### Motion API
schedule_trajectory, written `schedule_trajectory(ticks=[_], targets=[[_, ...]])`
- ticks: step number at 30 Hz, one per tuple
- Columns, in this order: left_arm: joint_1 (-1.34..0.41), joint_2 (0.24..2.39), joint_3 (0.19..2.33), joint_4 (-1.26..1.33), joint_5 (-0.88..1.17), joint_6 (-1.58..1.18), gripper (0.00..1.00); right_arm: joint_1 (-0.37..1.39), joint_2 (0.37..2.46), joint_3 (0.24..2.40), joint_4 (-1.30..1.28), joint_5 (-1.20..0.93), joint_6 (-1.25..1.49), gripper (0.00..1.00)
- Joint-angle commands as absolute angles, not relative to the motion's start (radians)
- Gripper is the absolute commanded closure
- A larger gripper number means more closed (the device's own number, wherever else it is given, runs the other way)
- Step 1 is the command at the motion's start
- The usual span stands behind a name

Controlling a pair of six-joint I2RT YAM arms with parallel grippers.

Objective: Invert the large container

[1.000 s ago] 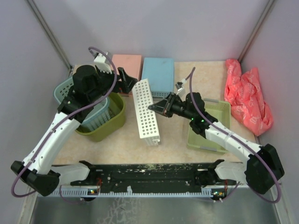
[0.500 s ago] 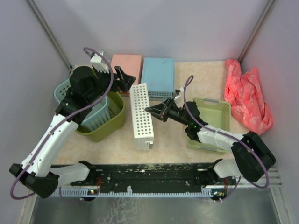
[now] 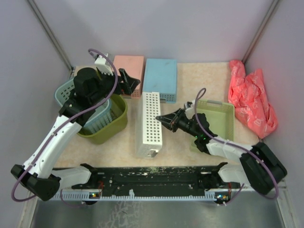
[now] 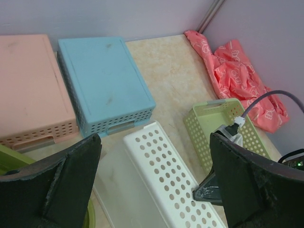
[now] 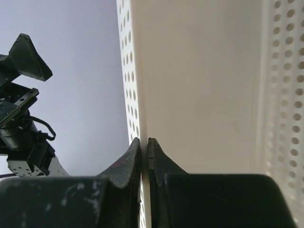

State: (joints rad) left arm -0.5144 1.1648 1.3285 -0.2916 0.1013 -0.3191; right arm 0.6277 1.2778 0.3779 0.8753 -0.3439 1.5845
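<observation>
The large olive-green basket (image 3: 110,124) stands upright at the left, with a teal basket (image 3: 66,92) partly inside it. A sliver of its rim shows in the left wrist view (image 4: 5,160). My left gripper (image 3: 128,83) hovers open and empty above its far right corner, fingers wide apart (image 4: 152,190). My right gripper (image 3: 164,118) is shut on the thin wall of a white perforated basket (image 3: 151,124), which lies long-ways on the table with a perforated face up. The right wrist view shows both fingers (image 5: 145,147) pinching that wall (image 5: 199,85).
A pink tray (image 3: 129,66) and a blue tray (image 3: 161,76) lie upside down at the back. A light green tray (image 3: 216,126) sits under the right arm. A red-pink crumpled bag (image 3: 251,99) lies at the right wall.
The white basket, tilted up on edge before, has turned and come down but is still on its long edge. My right gripper moved down and nearer with it. The left arm barely moved.
</observation>
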Motion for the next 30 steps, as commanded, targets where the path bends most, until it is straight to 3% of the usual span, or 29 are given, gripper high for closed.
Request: schedule_trajectory(ticks=[1, 4, 8, 13, 30], targets=[[-0.51, 1.171, 1.32, -0.257, 0.122, -0.328, 0.0, 0.605, 1.082, 0.421, 0.399, -0.243, 1.409, 0.88], [-0.511, 1.178, 1.317, -0.249, 0.134, -0.329, 0.0, 0.599, 1.004, 0.513, 0.097, -0.156, 1.265, 0.58], [-0.509, 1.189, 1.314, -0.236, 0.149, -0.336, 0.0, 0.595, 0.994, 0.613, -0.111, -0.102, 1.134, 0.35], [-0.511, 1.196, 1.312, -0.233, 0.158, -0.335, 0.0, 0.595, 1.027, 0.717, -0.265, -0.054, 1.022, 0.3], [-0.51, 1.203, 1.3, -0.234, 0.17, -0.321, 0.0, 0.603, 1.047, 0.854, -0.538, 0.135, 0.848, 0.31]])
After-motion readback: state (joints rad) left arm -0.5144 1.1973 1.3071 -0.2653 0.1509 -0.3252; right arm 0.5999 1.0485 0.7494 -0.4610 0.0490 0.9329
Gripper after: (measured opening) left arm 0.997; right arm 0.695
